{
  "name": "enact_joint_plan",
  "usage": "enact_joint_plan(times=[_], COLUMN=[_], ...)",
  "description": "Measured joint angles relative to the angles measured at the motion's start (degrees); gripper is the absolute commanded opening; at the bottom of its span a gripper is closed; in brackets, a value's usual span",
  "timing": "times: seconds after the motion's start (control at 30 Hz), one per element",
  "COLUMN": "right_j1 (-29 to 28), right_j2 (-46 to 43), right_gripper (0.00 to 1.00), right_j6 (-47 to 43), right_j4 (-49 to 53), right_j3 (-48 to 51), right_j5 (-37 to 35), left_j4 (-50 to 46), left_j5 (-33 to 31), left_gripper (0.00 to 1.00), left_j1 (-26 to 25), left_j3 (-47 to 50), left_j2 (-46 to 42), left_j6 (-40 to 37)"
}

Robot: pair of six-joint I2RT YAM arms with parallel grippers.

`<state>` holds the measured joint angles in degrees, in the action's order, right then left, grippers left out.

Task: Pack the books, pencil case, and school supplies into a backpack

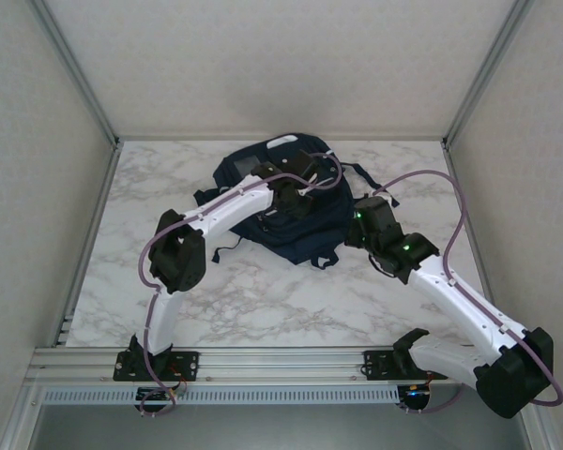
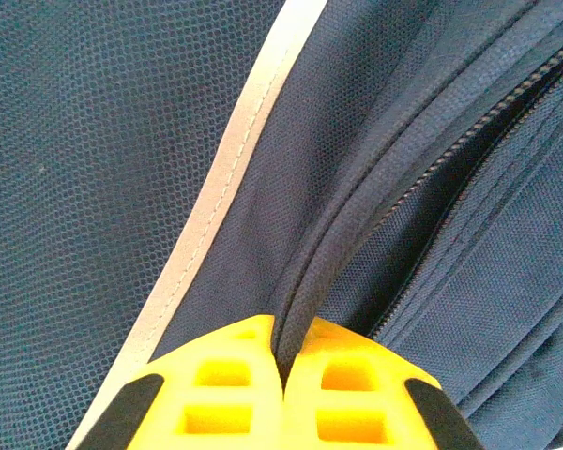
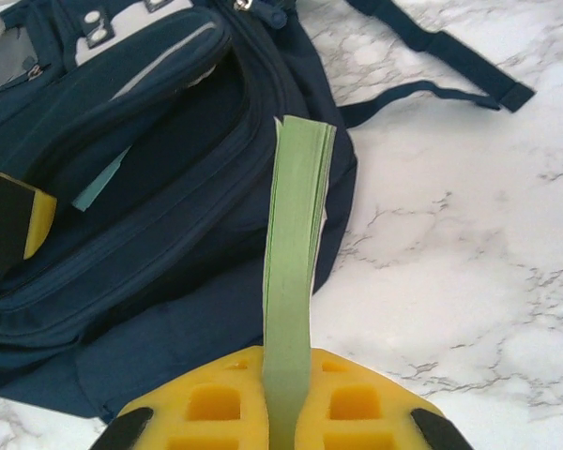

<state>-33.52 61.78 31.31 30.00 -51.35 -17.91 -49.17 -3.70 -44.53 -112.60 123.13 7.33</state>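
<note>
Left claw [image 2: 283,354] is pinched shut on a raised fold of the navy backpack [image 2: 94,187], between a pale stripe [image 2: 227,178] on the left and the zip [image 2: 469,131] on the right. Right claw [image 3: 286,384] is clamped on the pale green pad [image 3: 296,206], held edge-on, its far end over the backpack's right side beside the open pocket [image 3: 178,141]. A light blue pad [image 3: 98,187] sits partly inside that pocket. The backpack lies at the far middle of the marble table [image 1: 263,291].
</note>
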Motion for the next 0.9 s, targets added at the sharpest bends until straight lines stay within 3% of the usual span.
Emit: enact_joint_plan(times=[0.4,0.9], right_j1=[0.04,1.44], right_j2=[9.07,27.02], right_gripper=[0.00,0.00], right_j6=[5.27,13.29], right_j4=[-19.19,-37.24], right_j3=[2.14,-3.80], right_j5=[19.34,28.70], left_j4=[0.11,3.10], left_j5=[7.48,12.92], left_gripper=[0.00,0.00], left_j1=[4.13,4.74], left_j3=[-1.09,2.38], left_j2=[-3.48,-8.55], left_j6=[5.33,9.68])
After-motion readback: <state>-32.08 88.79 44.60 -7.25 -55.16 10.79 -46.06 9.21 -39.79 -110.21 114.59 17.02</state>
